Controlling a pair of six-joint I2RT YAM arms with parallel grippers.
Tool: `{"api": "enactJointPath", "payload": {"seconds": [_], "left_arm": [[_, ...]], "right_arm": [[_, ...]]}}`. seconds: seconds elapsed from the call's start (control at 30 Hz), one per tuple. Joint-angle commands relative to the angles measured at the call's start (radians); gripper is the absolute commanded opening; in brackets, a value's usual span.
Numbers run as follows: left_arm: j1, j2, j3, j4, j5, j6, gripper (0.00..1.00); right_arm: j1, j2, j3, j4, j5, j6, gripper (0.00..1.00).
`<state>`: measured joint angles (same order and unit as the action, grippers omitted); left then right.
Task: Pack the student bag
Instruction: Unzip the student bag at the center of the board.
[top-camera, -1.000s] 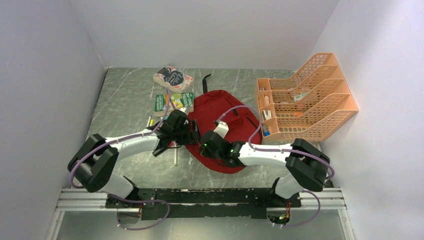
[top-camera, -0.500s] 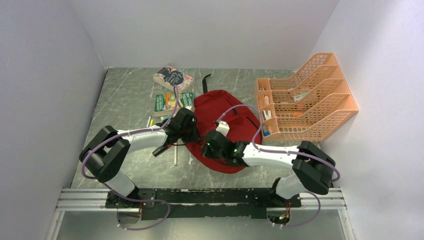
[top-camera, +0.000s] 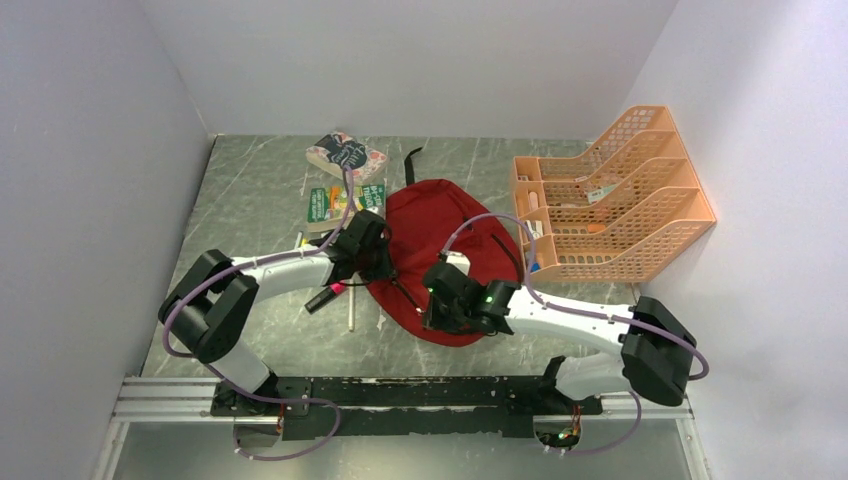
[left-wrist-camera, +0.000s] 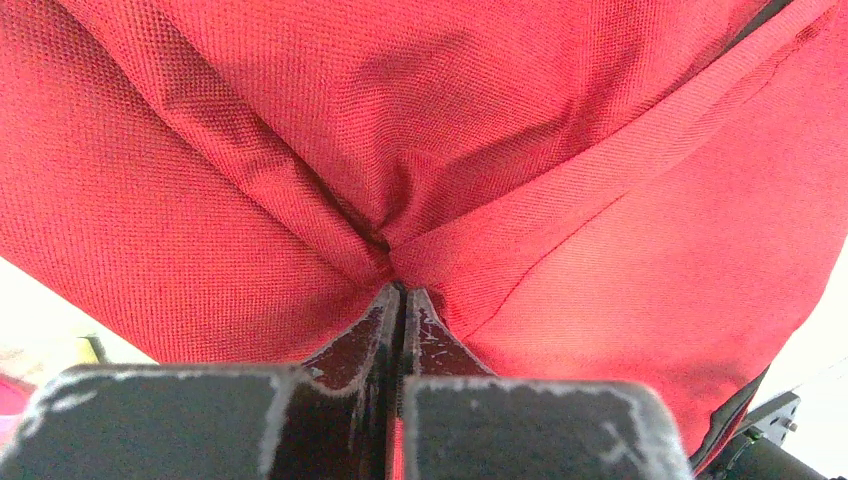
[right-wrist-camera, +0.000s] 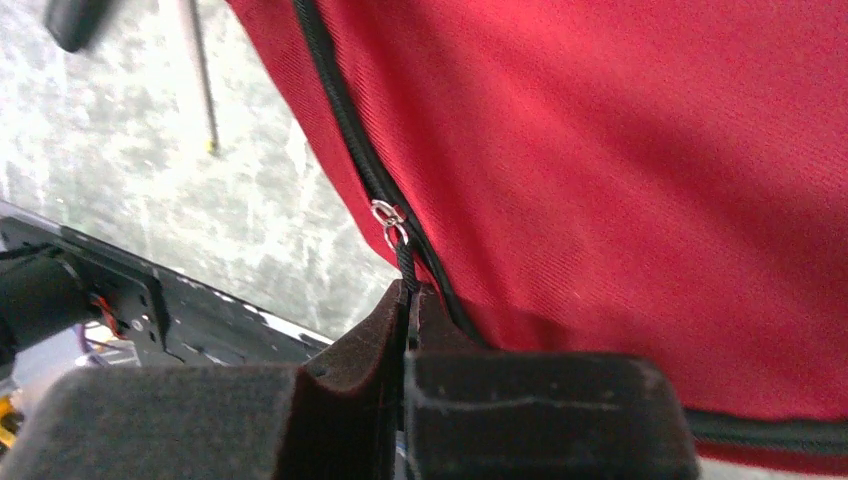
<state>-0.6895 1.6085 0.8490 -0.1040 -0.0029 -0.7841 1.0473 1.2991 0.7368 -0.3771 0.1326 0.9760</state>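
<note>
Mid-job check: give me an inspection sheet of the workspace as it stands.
Surface: grey marbled table.
Job's things: red student bag lying at centre.
Clutter: patterned book and green book beyond the bag's left side; pens left of the bag; orange mesh organizer at right, small items inside.
Claws: left claw shut, pinching bag fabric; right claw shut on the zipper pull.
Cables: purple cables, one arching over the bag.
Surroundings: white walls on three sides.

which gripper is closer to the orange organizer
Right. The right gripper, on the student bag's zipper pull, is left of the orange organizer; the left gripper is farther left, pinching the bag's left edge.
</note>
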Motion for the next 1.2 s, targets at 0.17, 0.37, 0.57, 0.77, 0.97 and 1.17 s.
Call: {"api": "enactJointPath", "payload": {"seconds": [0.17, 0.37, 0.57, 0.77, 0.97, 1.17], "left_arm": [[0.049, -0.007, 0.037, -0.057, -0.146, 0.041, 0.05], [0.053, -0.032, 0.049, -0.085, -0.170, 0.050, 0.05], [0.072, -0.044, 0.057, -0.117, -0.203, 0.051, 0.05], [0.082, -0.076, 0.080, -0.127, -0.150, 0.093, 0.06], [0.082, -0.159, 0.088, -0.151, -0.122, 0.133, 0.53], [0.054, -0.209, 0.117, -0.201, 0.001, 0.126, 0.64]], "right_arm": [[-0.014, -0.081, 0.031, -0.415, 0.066, 0.030, 0.00], [-0.015, -0.042, 0.064, -0.573, 0.136, 0.100, 0.00], [-0.015, -0.068, 0.055, -0.628, 0.092, 0.122, 0.00], [-0.015, -0.163, 0.015, -0.483, 0.035, 0.064, 0.00], [-0.015, -0.184, 0.003, -0.495, 0.055, 0.070, 0.00], [-0.015, -0.205, 0.002, -0.366, 0.056, 0.064, 0.00]]}}
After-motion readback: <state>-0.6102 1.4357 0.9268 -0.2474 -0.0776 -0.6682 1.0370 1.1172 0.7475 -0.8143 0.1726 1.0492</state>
